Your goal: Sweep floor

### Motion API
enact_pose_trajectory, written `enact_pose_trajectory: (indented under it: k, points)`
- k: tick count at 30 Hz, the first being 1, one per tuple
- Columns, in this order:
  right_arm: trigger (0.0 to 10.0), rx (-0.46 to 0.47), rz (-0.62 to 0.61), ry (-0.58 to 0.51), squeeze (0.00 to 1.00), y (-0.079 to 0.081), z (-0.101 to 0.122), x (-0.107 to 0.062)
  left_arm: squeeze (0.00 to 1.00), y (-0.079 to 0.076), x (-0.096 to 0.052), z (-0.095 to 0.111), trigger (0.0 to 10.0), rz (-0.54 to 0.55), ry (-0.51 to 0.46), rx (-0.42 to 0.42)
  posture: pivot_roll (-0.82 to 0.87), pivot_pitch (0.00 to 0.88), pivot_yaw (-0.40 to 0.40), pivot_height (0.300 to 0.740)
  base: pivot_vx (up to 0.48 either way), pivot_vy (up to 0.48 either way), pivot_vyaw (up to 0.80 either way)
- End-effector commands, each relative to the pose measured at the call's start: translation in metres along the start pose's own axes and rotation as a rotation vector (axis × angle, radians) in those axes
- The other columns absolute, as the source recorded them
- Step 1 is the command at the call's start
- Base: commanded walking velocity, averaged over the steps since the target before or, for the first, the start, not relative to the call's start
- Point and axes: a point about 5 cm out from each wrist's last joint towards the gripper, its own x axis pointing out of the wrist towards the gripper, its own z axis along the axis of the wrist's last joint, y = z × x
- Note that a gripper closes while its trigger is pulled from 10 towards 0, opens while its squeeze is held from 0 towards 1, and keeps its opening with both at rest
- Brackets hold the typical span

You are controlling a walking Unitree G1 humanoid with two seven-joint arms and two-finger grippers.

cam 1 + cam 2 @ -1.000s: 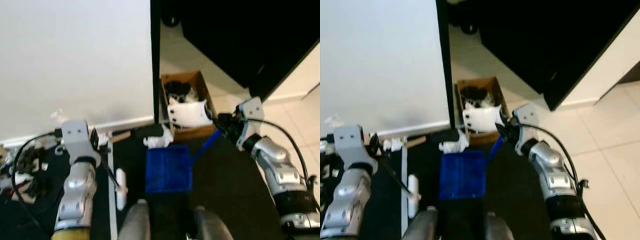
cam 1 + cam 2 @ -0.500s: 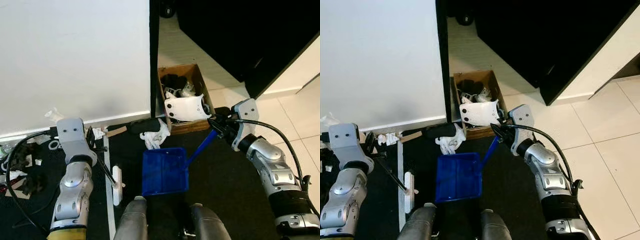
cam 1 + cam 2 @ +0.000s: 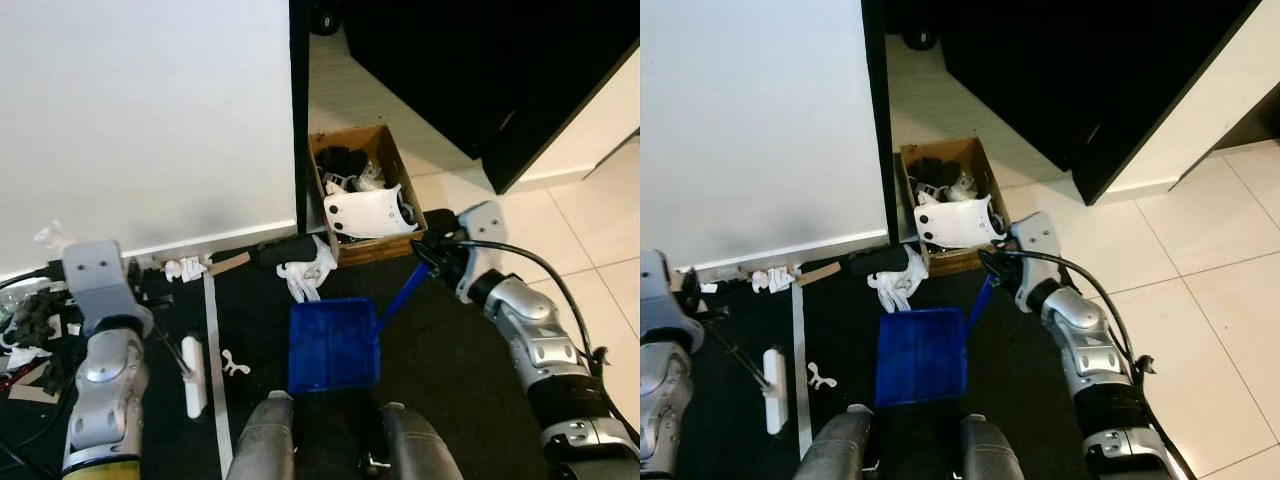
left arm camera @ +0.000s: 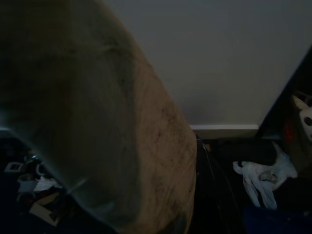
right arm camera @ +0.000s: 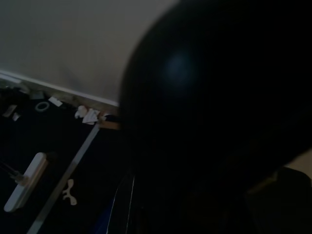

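Two tools were held: right gripper (image 3: 432, 262) closed on the blue dustpan (image 3: 333, 344) handle, pan at lower centre; left gripper (image 3: 150, 290) gripped the white brush (image 3: 193, 374), lower left, long axis vertical in frame, left of the pan.

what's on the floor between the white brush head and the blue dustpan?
In the left eye view, between brush head and dustpan: a white strip along the floor and a small white scrap on the dark mat.

dustpan (image 3: 333, 345) centre | broom head (image 3: 193, 376) left | box (image 3: 358, 193) behind dustpan, beside wall (image 3: 150, 120)
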Motion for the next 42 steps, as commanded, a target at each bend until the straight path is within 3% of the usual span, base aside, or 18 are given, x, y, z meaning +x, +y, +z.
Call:
enact_pose_trajectory:
  k: [1, 6, 13, 25, 33, 38, 42]
  points:
    - [10.0, -0.019, 0.018, -0.017, 0.00, 0.002, 0.003, 0.004, 0.00, 0.010, -0.001, -0.002, 10.0, 0.023, 0.005, -0.004, 0.08, 0.247, -0.023, 0.740, 0.000, 0.000, 0.00]
    - [10.0, -0.052, 0.016, -0.020, 0.00, 0.000, 0.007, 0.013, 0.00, 0.021, -0.004, -0.008, 10.0, 0.056, 0.022, -0.003, 0.08, 0.250, -0.028, 0.740, 0.000, 0.000, 0.00]
    - [10.0, -0.057, -0.003, -0.025, 0.00, -0.003, 0.007, 0.013, 0.00, 0.034, -0.009, -0.015, 10.0, 0.097, 0.037, -0.017, 0.08, 0.253, -0.035, 0.740, 0.000, 0.000, 0.00]
    - [10.0, -0.053, 0.002, -0.024, 0.00, -0.001, 0.002, 0.012, 0.00, 0.051, -0.017, -0.033, 10.0, 0.186, 0.076, -0.135, 0.07, 0.260, -0.044, 0.740, 0.000, 0.000, 0.00]
    - [10.0, -0.063, -0.001, -0.020, 0.00, -0.007, 0.003, 0.010, 0.00, 0.078, -0.026, -0.045, 10.0, 0.279, 0.092, -0.283, 0.06, 0.260, -0.066, 0.740, 0.000, 0.000, 0.00]
    - [10.0, -0.066, 0.002, -0.018, 0.00, -0.008, 0.004, 0.010, 0.00, 0.083, -0.029, -0.048, 10.0, 0.294, 0.095, -0.300, 0.06, 0.259, -0.070, 0.740, 0.000, 0.000, 0.00]
    - [10.0, -0.068, 0.004, -0.019, 0.00, -0.009, 0.004, 0.011, 0.00, 0.090, -0.034, -0.053, 10.0, 0.344, 0.106, -0.249, 0.06, 0.255, -0.069, 0.740, 0.000, 0.000, 0.00]
